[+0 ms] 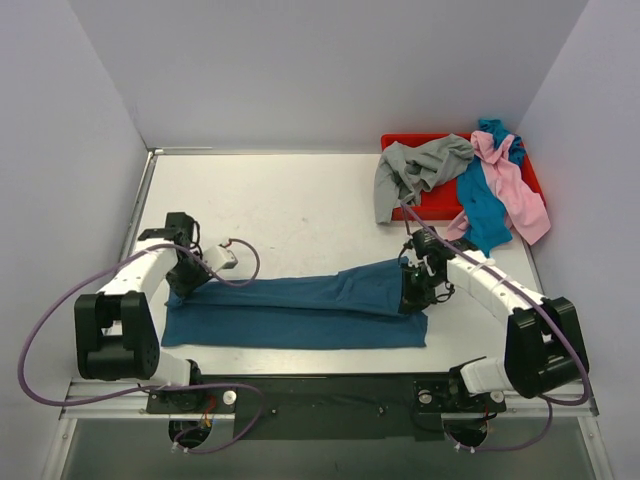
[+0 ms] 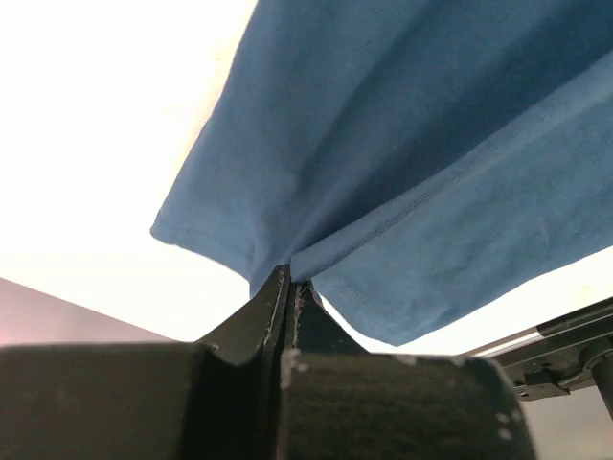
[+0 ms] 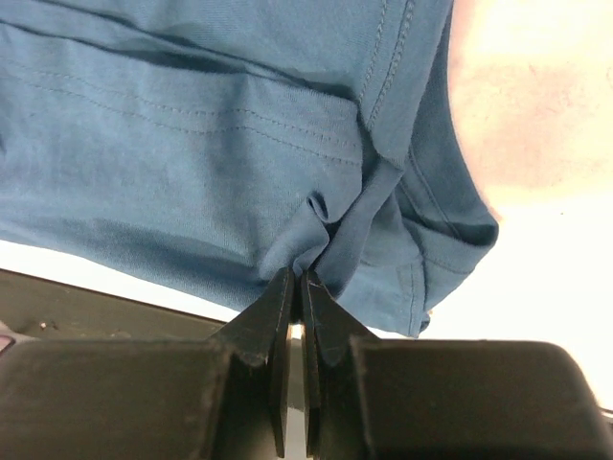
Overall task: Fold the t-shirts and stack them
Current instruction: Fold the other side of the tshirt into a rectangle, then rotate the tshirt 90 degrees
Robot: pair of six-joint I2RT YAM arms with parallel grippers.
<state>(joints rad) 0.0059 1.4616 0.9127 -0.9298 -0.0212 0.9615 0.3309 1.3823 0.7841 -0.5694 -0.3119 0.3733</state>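
The dark teal-blue t-shirt lies stretched as a long folded band across the near part of the table. My left gripper is shut on its left end; the left wrist view shows the cloth pinched between the closed jaws. My right gripper is shut on its right end, with the cloth bunched at the jaw tips. The grey t-shirt, the pink t-shirt and the turquoise-blue t-shirt lie heaped at the back right.
A red tray at the back right holds the heap of shirts, which spills over its rim. White walls stand on the left, back and right. A black rail runs along the table's near edge.
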